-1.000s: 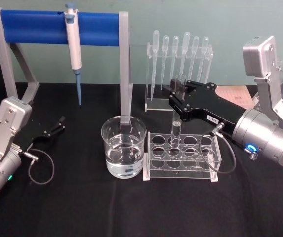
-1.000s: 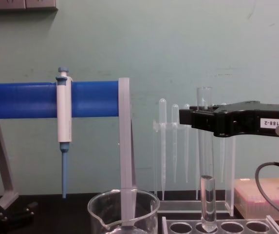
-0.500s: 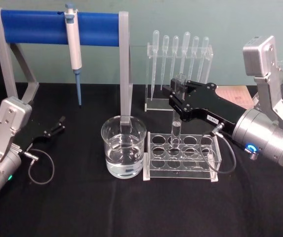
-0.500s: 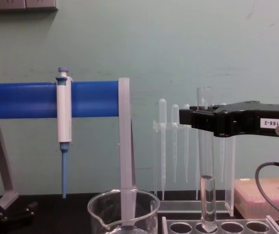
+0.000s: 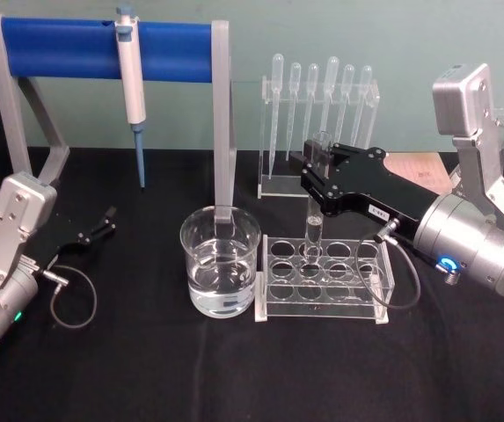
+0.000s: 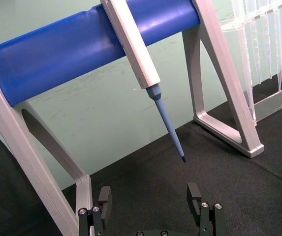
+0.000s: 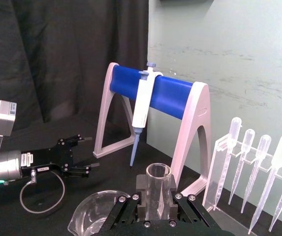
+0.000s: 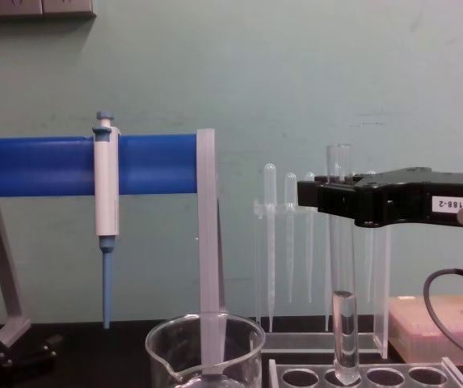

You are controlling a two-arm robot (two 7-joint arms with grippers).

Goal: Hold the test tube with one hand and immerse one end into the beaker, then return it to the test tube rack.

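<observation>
While pinched high on thin clear glass, likely handles light, stiff, slick and brittle: so judged of test tube [image 5: 312, 230]. Stands upright over test tube rack [image 5: 322, 315], rounded end down at a hole toward the back; cannot tell whether fully seated. Sits just right of beaker [image 5: 200, 264], apart from it. Best taken on the upper wall, just under the open rim, with modest squeeze and no sideways knocks against rack holes. Gripped there now by right claw [image 5: 319, 160], pressed onto the glass from both sides. Reaches in from the right, level above desk [image 5: 146, 369], wrist behind and right of rack. Left claw [image 6: 149, 206]: spread, empty, parked low at far left near blue pipette stand [image 5: 58, 48].
</observation>
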